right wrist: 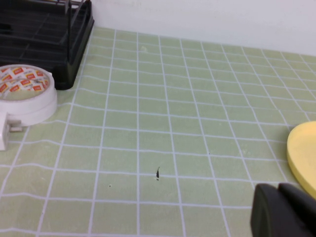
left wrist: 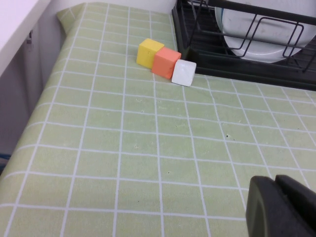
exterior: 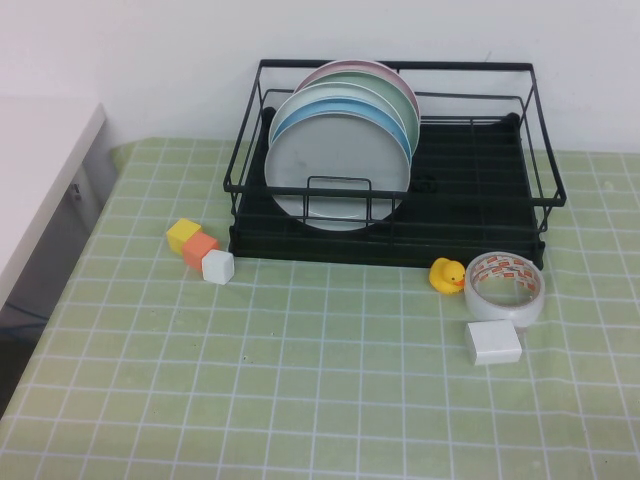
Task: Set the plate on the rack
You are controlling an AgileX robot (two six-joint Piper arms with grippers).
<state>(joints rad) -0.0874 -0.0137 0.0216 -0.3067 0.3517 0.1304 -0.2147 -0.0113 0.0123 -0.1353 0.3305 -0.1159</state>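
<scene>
The large light grey plate [exterior: 335,170] stands upright in the front slot of the black wire rack [exterior: 480,205], at the table's far middle. A light blue plate [exterior: 340,110], a pale green one and a pink one stand behind it. In the left wrist view the grey plate [left wrist: 256,29] shows behind the rack's front rail [left wrist: 197,54]. My left gripper [left wrist: 276,202] is shut and empty over the green cloth, well short of the rack. My right gripper [right wrist: 279,207] is shut and empty over the cloth, to the right of the rack's corner [right wrist: 74,29]. Neither gripper shows in the high view.
Yellow [exterior: 183,233], orange [exterior: 200,248] and white [exterior: 218,266] cubes lie left of the rack. A rubber duck [exterior: 448,275], a tape roll [exterior: 505,286] and a white box [exterior: 493,343] lie at the front right. A yellow disc [right wrist: 303,155] lies beside my right gripper. A white counter [exterior: 40,170] borders the left.
</scene>
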